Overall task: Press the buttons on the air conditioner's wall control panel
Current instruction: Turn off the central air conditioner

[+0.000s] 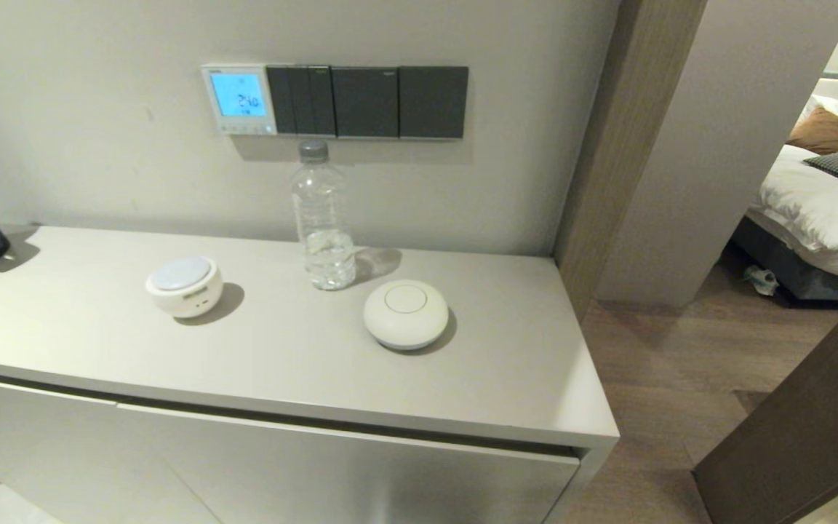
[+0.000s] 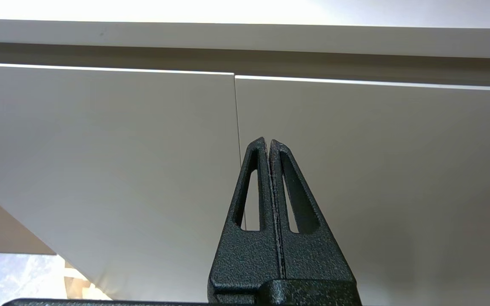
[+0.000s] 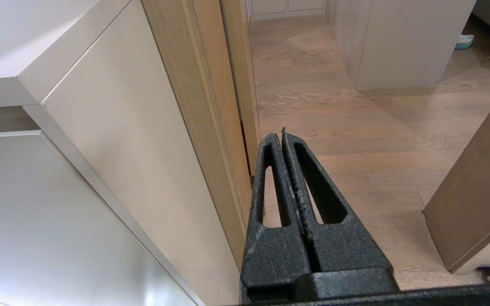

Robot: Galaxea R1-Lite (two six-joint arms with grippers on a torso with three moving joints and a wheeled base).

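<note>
Head view: the control panel [image 1: 238, 99] hangs on the wall left of dark switch plates [image 1: 368, 102], its buttons [image 1: 241, 128] under the blue screen, above a water bottle [image 1: 323, 218]. Left wrist view: the left gripper [image 2: 268, 141], fingers pressed together, faces cabinet doors [image 2: 100, 170]. Right wrist view: the right gripper [image 3: 280, 134], fingers together, hangs beside the cabinet's end, over wooden floor [image 3: 355, 140].

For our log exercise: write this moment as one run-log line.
left gripper: shut, low by cabinet | right gripper: shut, low | control panel: lit, buttons untouched
</note>
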